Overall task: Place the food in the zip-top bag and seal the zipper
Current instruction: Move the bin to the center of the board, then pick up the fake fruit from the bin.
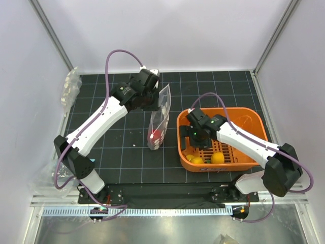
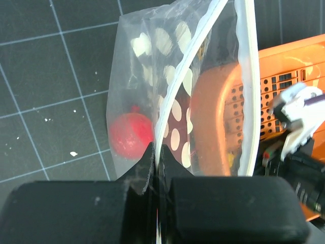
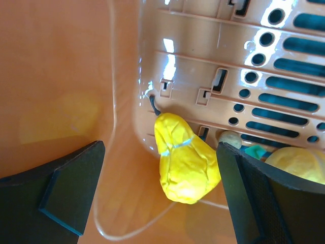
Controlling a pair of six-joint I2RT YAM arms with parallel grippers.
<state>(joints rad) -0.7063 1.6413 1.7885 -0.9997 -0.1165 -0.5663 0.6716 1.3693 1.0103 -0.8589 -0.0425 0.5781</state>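
Firmly, left hand pinches the zip-top bag.

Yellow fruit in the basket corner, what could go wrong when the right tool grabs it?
1. The yellow fruit sits off-centre in the open right tool, by the basket wall; closing could nudge it aside.
2. The left tool pinches the bag only by its edge; a dropped fruit might tug it free.

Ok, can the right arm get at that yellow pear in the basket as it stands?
Probably yes. The right gripper is open inside the basket, its fingers either side of the yellow pear, with nothing between. The basket wall sits close behind it.
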